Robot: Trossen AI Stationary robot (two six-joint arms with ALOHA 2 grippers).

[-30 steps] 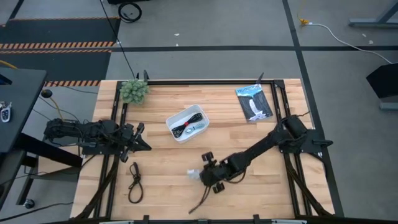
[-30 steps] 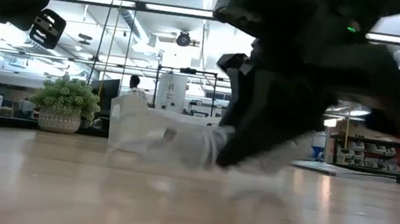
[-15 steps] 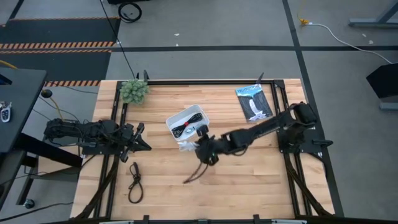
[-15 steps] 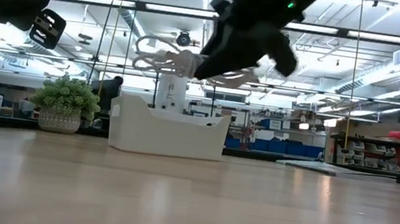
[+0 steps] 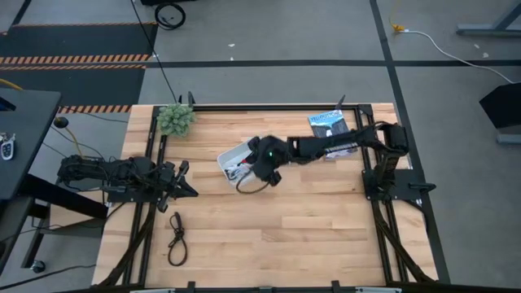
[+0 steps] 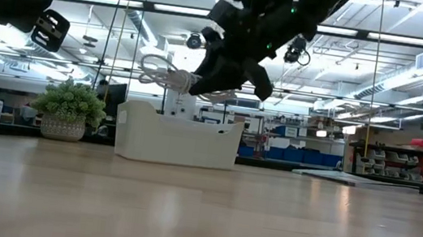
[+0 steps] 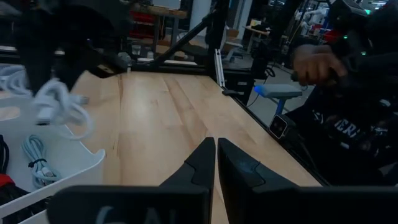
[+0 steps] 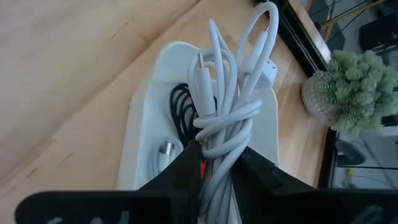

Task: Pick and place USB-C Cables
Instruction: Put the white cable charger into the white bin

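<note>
Reaching out across the table, the right gripper hanging in the air above the white bin, jaws pinching a bundled white cable between the fingers. Sticking forward out of the jaws, the knotted bundle with its plug end and loops fanning past the fingertips, directly over the bin's opening in the right wrist view. Lying in the bin below the jaws, a black cable and a pale grey-blue cable, the latter showing coiled on the bin floor in the left wrist view. Trailing down from beside the right gripper in the high view, a dark cable loop hanging past the bin's edge toward the wood; whether gripped too, cannot tell. Waiting well apart from all this at the table's left edge, the left gripper, fingers pressed together with nothing between them. Lying on the wood near the left gripper and clear of its jaws, a dark brown-black cable. Standing beyond the bin from the right jaws, a small potted plant.
</note>
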